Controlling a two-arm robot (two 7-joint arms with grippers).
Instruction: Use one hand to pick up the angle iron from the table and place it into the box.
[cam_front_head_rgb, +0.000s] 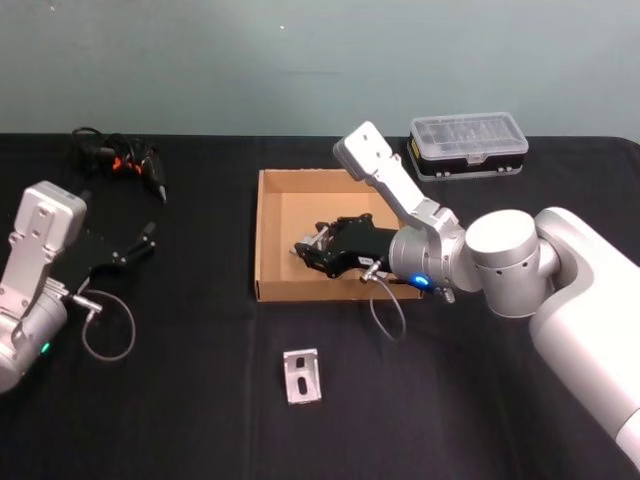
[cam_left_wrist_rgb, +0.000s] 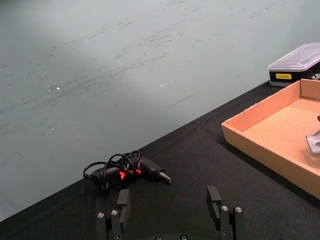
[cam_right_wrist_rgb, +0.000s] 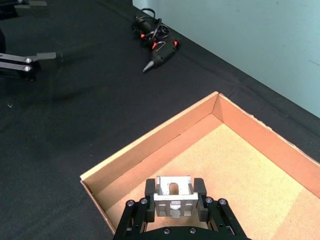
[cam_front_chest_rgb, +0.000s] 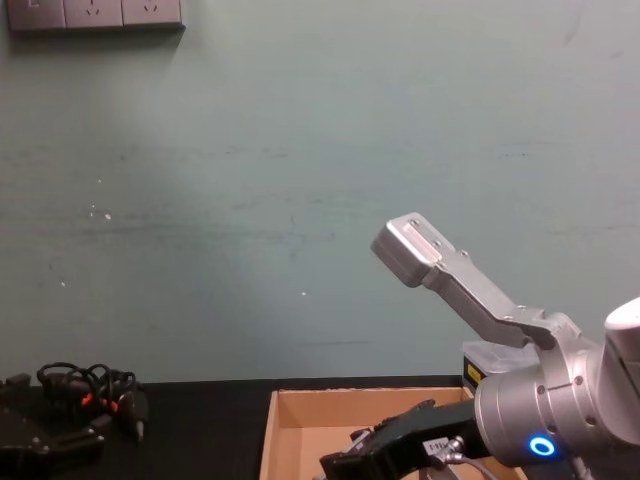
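Note:
My right gripper (cam_right_wrist_rgb: 174, 194) is shut on a silver angle iron (cam_right_wrist_rgb: 173, 194) with a slot in its face. It holds the piece just above the floor of the tan cardboard box (cam_right_wrist_rgb: 165, 145), near the box's front left corner. From the head camera the right gripper (cam_front_head_rgb: 305, 253) reaches leftward over the box (cam_front_head_rgb: 300, 205). A second angle iron (cam_front_head_rgb: 302, 376) lies flat on the black table (cam_front_head_rgb: 200, 400), in front of the box. At the table's left the left gripper (cam_front_head_rgb: 143, 242) is parked, and its fingers (cam_left_wrist_rgb: 123, 200) stand open with nothing between them.
A black plastic case with a clear lid (cam_front_head_rgb: 468, 143) stands behind the box on the right. A black tool with a coiled cord (cam_front_head_rgb: 125, 160) lies at the back left. Bare tabletop lies in front of the box and on both sides of the loose angle iron.

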